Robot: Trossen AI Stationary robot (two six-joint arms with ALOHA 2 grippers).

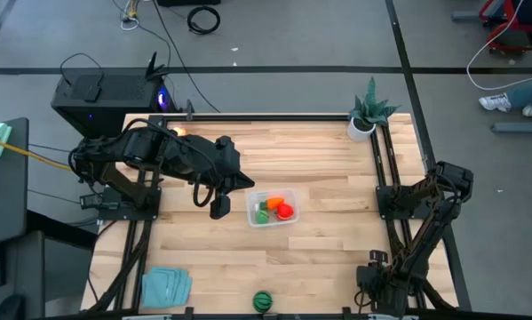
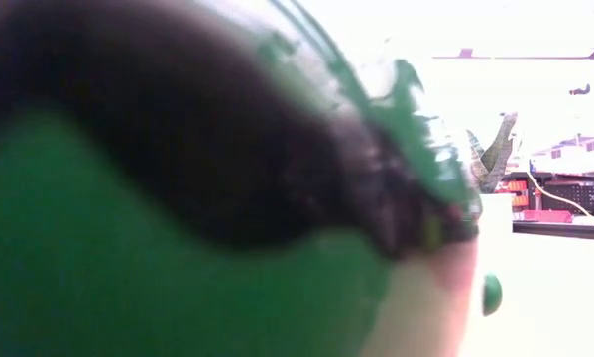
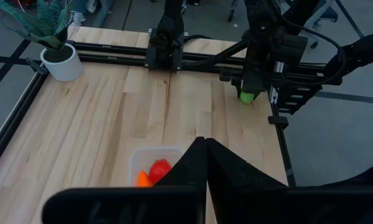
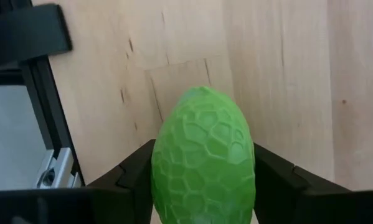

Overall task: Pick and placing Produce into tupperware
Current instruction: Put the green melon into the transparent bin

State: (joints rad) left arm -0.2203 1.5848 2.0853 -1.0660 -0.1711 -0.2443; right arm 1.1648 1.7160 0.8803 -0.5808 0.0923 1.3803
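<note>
Tupperware (image 1: 272, 210) sits mid-worktop (image 1: 319, 151), holding orange, red and green produce. Left claw (image 3: 205, 163), fingers pressed together, hovers just beside it. Right claw (image 4: 202, 180) straddles a bumpy green piece (image 4: 202, 155) at the worktop's right edge.

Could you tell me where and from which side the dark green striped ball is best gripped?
The striped ball sits alone at the table's near edge, right of the teal cloth. Being round, it offers no better face, so I would come straight down and close across its widest middle, probably with the left gripper, whose fingers look shut.
</note>
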